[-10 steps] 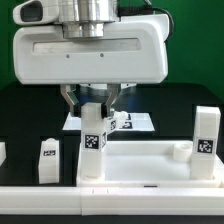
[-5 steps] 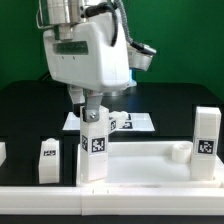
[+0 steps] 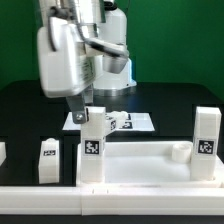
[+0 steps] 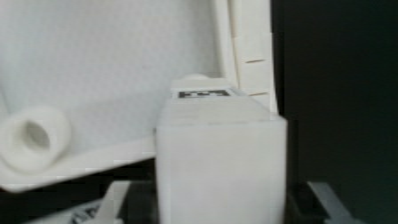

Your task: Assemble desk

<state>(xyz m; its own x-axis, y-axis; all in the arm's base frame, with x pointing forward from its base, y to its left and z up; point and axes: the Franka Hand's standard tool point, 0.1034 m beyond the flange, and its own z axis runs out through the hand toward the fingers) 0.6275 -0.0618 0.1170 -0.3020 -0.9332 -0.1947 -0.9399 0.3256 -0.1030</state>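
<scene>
My gripper (image 3: 88,110) is down over the desk leg (image 3: 92,142) that stands upright at one corner of the slab (image 3: 140,163), the front corner on the exterior view's left. My fingers are pinched on its upper part from two sides. The wrist view shows the same leg (image 4: 222,155) filling the gap between them, with the slab (image 4: 107,70) spread out beyond it and one round socket (image 4: 32,140) open and unfilled. The slab lies flat near the front edge of the table (image 3: 30,105), close behind the long white rail (image 3: 110,197). I judge the job to be roughly half done. A second leg (image 3: 206,131) stands upright at the slab's corner on the exterior view's right and looks seated. Mine is in place over its socket, but I cannot tell whether it is fully home. A third leg (image 3: 48,160) waits loose on the table near the front edge on the exterior view's left, apart from the slab. The white scrap at that view's very left edge may be the fourth, though too little of it shows to be sure. So what remains is finishing this leg, then fetching and seating the other two in the far corners.
</scene>
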